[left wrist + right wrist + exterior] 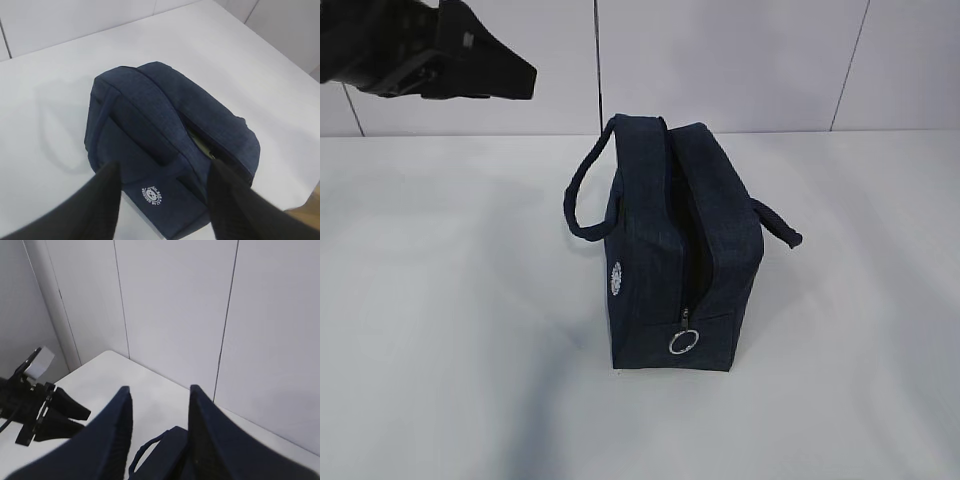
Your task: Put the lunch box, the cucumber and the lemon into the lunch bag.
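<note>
The dark navy lunch bag [700, 240] stands in the middle of the white table, its top zipper gaping and the metal ring pull [682, 342] hanging at the near end. The lunch box, cucumber and lemon are hidden; only a pale greenish sliver [200, 142] shows through the bag's opening [150, 130]. My left gripper [520, 82] is open and empty, high at the far left, looking down on the bag [164, 167]. My right gripper [160, 388] is open and empty, high up and well back from the bag [170, 450]; it is out of the exterior view.
The bag's two strap handles hang out to the left [582, 190] and right [780, 225]. White wall panels [720, 60] close the table's far side. The left arm [50, 412] shows in the right wrist view.
</note>
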`<move>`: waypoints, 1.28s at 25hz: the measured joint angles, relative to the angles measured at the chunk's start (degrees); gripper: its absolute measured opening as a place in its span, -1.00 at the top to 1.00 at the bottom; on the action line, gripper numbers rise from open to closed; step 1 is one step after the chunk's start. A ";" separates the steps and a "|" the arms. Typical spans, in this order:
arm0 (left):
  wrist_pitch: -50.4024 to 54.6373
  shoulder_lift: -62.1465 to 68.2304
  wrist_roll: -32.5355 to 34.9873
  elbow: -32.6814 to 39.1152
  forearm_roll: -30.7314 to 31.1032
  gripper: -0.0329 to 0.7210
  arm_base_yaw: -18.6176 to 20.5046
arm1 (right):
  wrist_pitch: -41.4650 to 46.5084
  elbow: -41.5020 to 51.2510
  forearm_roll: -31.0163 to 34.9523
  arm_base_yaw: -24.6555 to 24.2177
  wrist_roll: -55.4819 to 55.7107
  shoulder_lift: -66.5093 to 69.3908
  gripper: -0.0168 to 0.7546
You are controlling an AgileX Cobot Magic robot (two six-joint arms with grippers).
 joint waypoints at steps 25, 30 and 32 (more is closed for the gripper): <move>6.79 -6.59 0.00 0.00 10.78 -0.09 0.00 | -12.61 77.64 6.97 0.00 -1.87 -39.81 0.23; 8.61 -6.74 0.00 0.00 10.83 -0.09 0.00 | -19.01 79.54 9.28 0.00 -1.98 -35.88 0.24; 9.27 -6.74 0.00 0.00 10.83 -0.09 0.00 | -19.93 79.54 11.01 0.00 -2.70 -32.89 0.24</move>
